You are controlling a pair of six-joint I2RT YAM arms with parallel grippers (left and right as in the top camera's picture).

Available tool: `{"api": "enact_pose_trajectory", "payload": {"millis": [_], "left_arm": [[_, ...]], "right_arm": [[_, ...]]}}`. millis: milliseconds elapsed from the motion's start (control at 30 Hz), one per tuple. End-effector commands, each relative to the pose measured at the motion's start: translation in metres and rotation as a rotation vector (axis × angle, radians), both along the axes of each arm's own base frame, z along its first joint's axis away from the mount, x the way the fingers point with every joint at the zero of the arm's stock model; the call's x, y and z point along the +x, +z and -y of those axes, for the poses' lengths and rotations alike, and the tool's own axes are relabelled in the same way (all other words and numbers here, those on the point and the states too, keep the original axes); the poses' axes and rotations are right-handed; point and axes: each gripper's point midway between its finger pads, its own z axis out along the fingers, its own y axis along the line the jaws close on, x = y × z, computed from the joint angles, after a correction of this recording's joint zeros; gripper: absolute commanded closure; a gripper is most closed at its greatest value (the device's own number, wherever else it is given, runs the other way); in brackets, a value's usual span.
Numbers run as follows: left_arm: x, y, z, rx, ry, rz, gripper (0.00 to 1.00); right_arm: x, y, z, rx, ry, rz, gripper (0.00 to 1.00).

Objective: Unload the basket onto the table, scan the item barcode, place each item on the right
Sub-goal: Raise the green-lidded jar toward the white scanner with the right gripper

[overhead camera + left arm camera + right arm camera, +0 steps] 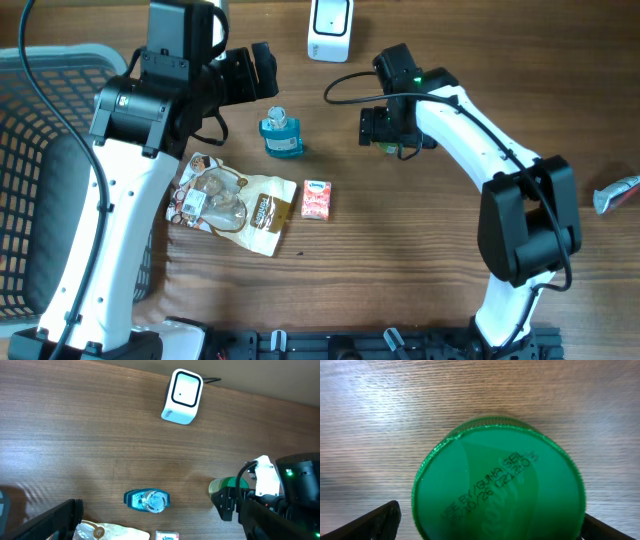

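We see the right end effector (388,130) poised straight over the green-lidded container (497,480), which stands upright on the desk (400,260) in its far half, a little right of centre. In the right wrist view the round lid fills most of the frame, dark stamped date lettering running slantwise across it. One finger (370,522) and its twin sit far out at the two lower corners. The jaws are spread wide on either side of the lid and grip nothing.

The left end effector (262,72) hangs above the far left part of the desk. Its jaws are also fully apart and empty, and one dark finger (52,522) shows at the lower left of its own view.

The scanner (330,28), a white box with a dark window, sits at the far edge of the desk near the middle, with a short black cord at its back. It lies well apart from the container.

A small blue bottle (281,135) stands between the two end effectors, to the left of the container. Nearer the middle of the desk lie a crumpled snack bag (235,203) and, just beside its right end, a pink packet (316,199). A plastic basket (40,130) occupies the left edge of the desk, and a tube (617,193) rests at the right edge.
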Motion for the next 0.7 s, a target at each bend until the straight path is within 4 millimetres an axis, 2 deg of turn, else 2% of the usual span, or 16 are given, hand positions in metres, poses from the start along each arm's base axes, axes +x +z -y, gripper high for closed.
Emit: {"api": "enact_pose_trajectory", "payload": {"millis": [0, 133, 300, 367, 500, 667], "left_arm": [[0.0, 0.0, 0.0, 0.001, 0.009, -0.001, 0.0], [0.0, 0.0, 0.0, 0.002, 0.009, -0.002, 0.0], [0.0, 0.0, 0.0, 0.002, 0.009, -0.002, 0.0], [0.0, 0.0, 0.0, 0.002, 0.009, -0.002, 0.0], [0.0, 0.0, 0.0, 0.002, 0.009, -0.002, 0.0], [0.0, 0.0, 0.0, 0.002, 0.009, -0.002, 0.0]], "right_arm": [[0.001, -0.002, -0.004, 0.098, -0.095, -0.033, 0.0], [0.011, 0.0, -0.006, 0.11, -0.085, 0.007, 0.0], [0.014, -0.001, -0.007, 0.112, -0.07, 0.02, 0.0], [0.015, -0.007, -0.008, 0.107, -0.06, 0.014, 0.0], [0.012, -0.035, -0.007, 0.09, -0.055, -0.04, 0.0], [0.024, -0.036, -0.005, 0.079, -0.055, 0.006, 0.0]]}}
